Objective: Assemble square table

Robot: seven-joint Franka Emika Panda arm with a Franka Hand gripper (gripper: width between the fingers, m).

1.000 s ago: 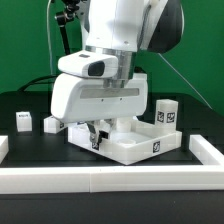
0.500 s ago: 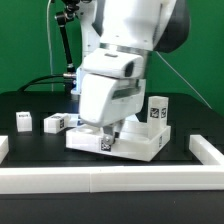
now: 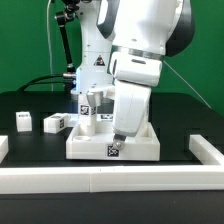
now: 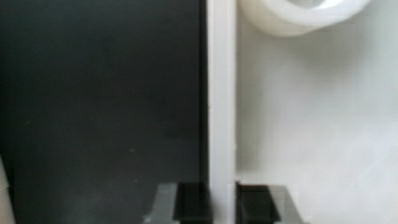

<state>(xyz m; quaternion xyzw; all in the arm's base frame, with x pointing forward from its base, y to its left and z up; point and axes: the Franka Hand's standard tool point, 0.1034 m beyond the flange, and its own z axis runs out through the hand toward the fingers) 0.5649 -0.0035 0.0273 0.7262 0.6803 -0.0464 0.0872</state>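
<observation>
Grip check: tool [image 3: 117, 145] pinched narrow on front rim of square table top [image 3: 142, 148], rim wall clamped between both fingers [image 4: 178, 205]. Top seen flat on black surface [image 3: 30, 143], mid-scene. Noted leg blocks [image 3: 55, 122] towards exterior view's left, apart from top.

Bright, even overhead light fills the exterior view. The white arm [image 3: 140, 40] and square table top [image 3: 85, 150] glare almost featureless against the black table [image 3: 25, 145], casting only faint shadows. The wrist view is dimmer and soft, with the top's rim [image 4: 221, 90] blurred.
</observation>
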